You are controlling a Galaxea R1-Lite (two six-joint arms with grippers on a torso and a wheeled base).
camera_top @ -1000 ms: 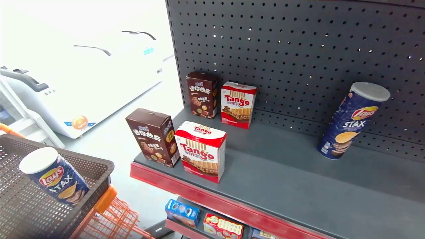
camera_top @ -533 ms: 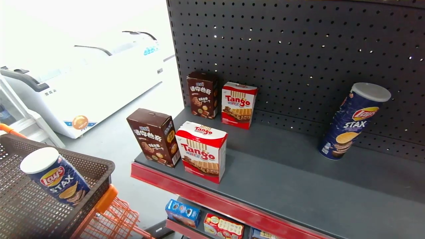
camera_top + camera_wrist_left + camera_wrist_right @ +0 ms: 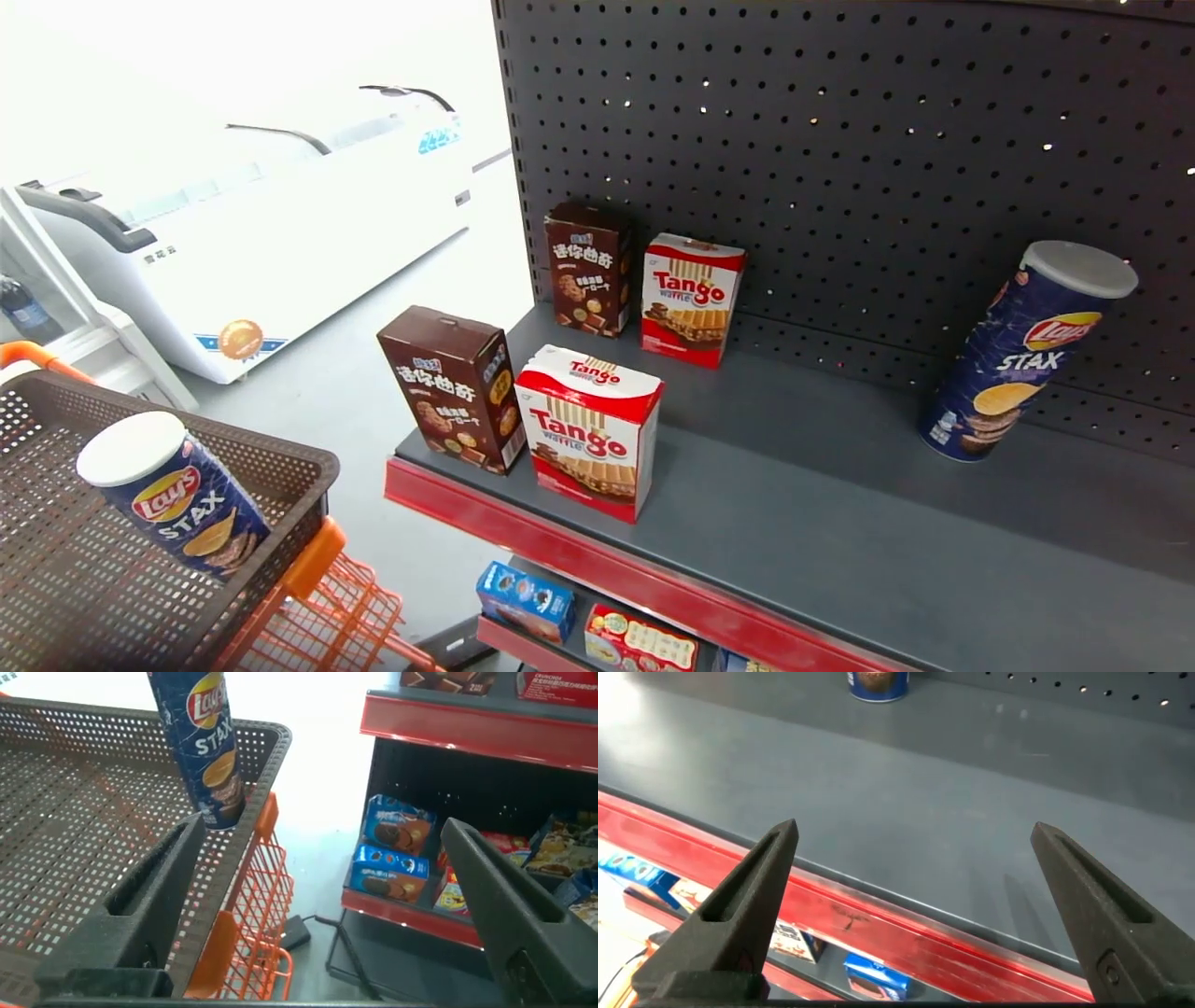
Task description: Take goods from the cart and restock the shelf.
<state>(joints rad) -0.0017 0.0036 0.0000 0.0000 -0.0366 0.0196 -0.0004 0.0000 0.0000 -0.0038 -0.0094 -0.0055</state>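
your left pincer point(image 3: 322, 831) hangs wide open and empty above the cart basket point(image 3: 75, 812), near the chips can point(image 3: 207, 747) standing by its corner. your right pincer point(image 3: 915, 831) — just as wide, holding nothing — hovers at the red front edge of the grey shelf point(image 3: 906, 793). a second chips can point(image 3: 1027, 355) stands by the pegboard point(image 3: 840, 140), well apart from the front wafer box point(image 3: 590, 429).

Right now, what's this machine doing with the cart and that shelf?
It is restocking. Nothing is held: the left gripper hangs open near the cart basket, where one chip can stands. The right gripper is open at the front of the shelf, which holds a second can near the back panel and four snack boxes.
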